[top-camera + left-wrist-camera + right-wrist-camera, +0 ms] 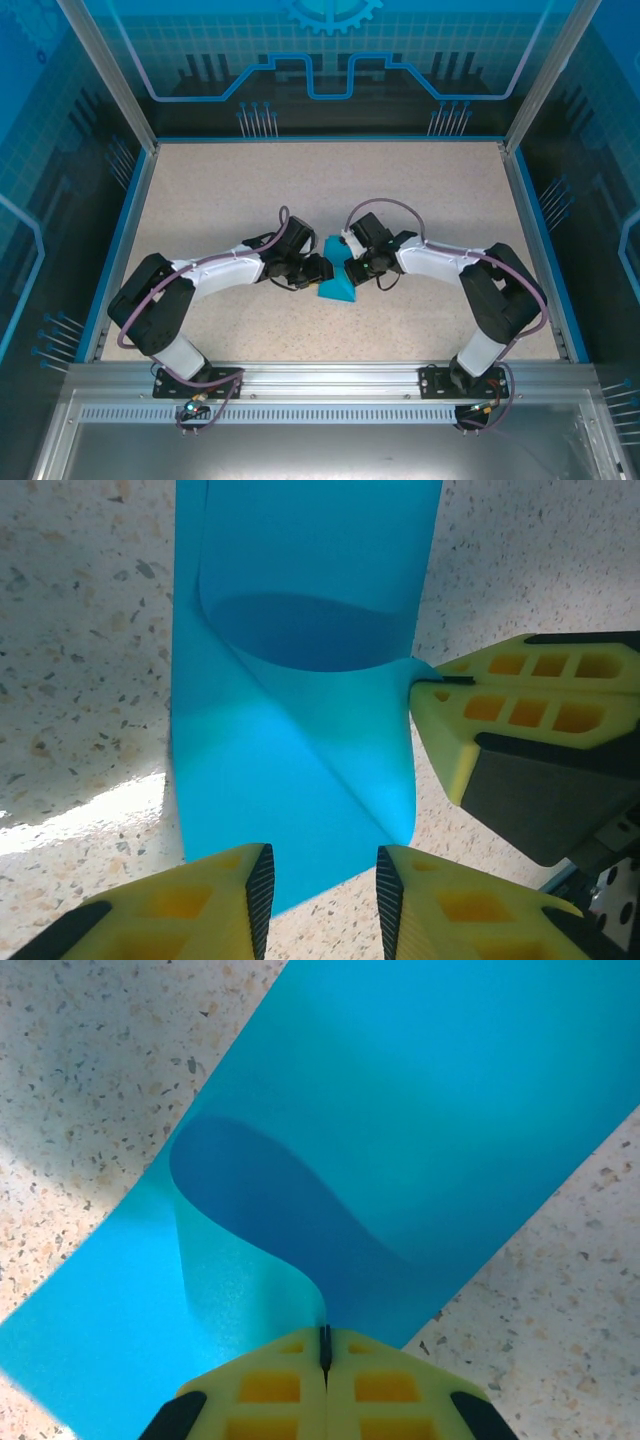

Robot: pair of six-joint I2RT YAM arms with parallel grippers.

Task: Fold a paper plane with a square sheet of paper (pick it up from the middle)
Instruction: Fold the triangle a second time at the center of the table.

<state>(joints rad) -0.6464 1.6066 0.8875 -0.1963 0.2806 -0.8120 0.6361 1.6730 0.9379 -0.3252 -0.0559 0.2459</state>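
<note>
The square sheet of paper is bright cyan-blue and lies mid-table, partly folded, with one flap curled up and over. My right gripper is shut on the edge of that raised flap; in the left wrist view its yellow fingers pinch the flap from the right. The paper curves away under the flap, with a dark shadow inside the curl. My left gripper hovers over the near edge of the sheet. Its jaws stand apart, with paper and table showing in the gap. Both grippers meet at the paper in the top view.
The speckled beige table has blue rails round it and transparent blue walls behind. Both arms reach inward from their bases at the near edge. Open tabletop lies behind and to both sides of the paper.
</note>
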